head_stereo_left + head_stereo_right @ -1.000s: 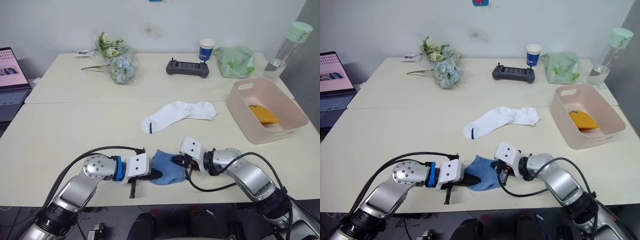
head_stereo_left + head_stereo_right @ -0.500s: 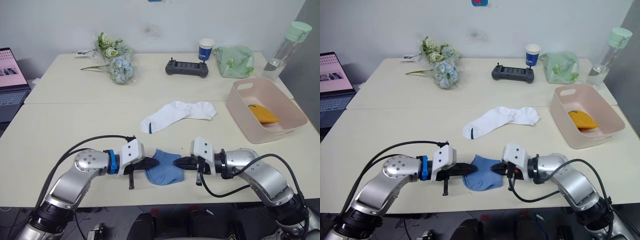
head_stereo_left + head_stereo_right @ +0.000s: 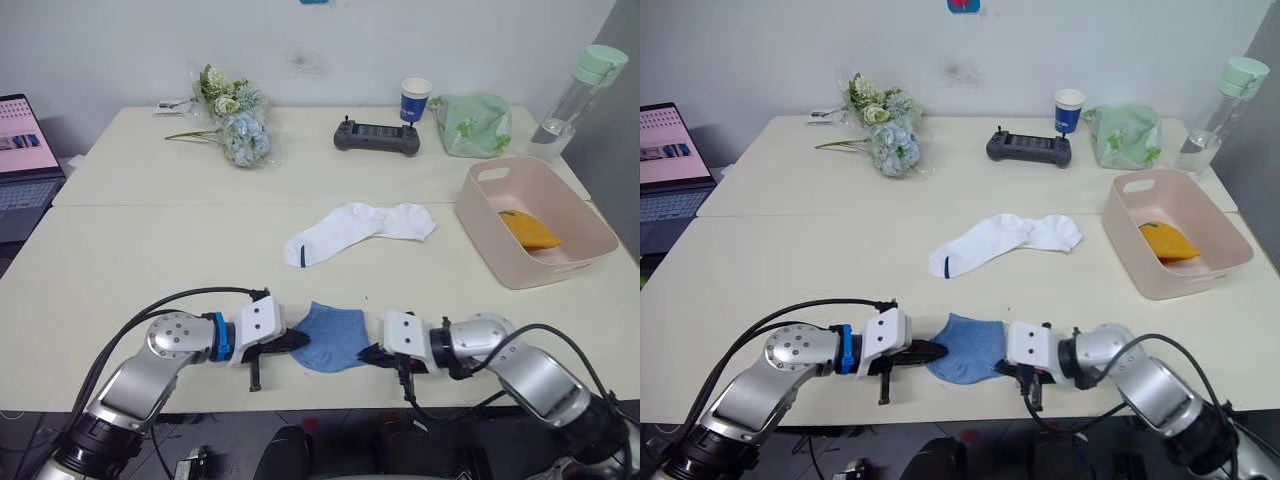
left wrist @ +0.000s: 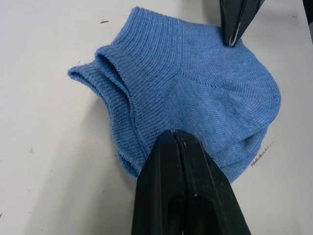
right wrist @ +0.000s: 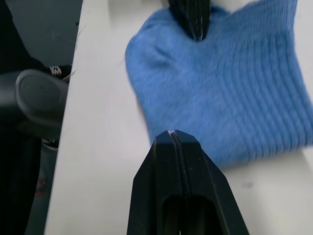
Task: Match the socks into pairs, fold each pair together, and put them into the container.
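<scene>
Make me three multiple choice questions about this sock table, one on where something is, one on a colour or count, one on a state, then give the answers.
1. Where do the blue socks lie?
A. In the pink tub
B. On the near edge of the table, between the two grippers
C. Beside the flowers

2. What colour is the sock in the container?
A. Mustard-orange
B. White
C. Light blue

3. How do the fingers of the left gripper stand?
A. Spread wide
B. Pressed shut, tip at the blue fabric
C. Shut on a white sock

Answers: 1 B, the blue pair sits between the left gripper and the right gripper at the front edge. 2 A, the orange sock lies inside the tub, while the white socks lie on the table. 3 B, the left wrist view shows the two fingers closed together against the sock.
</scene>
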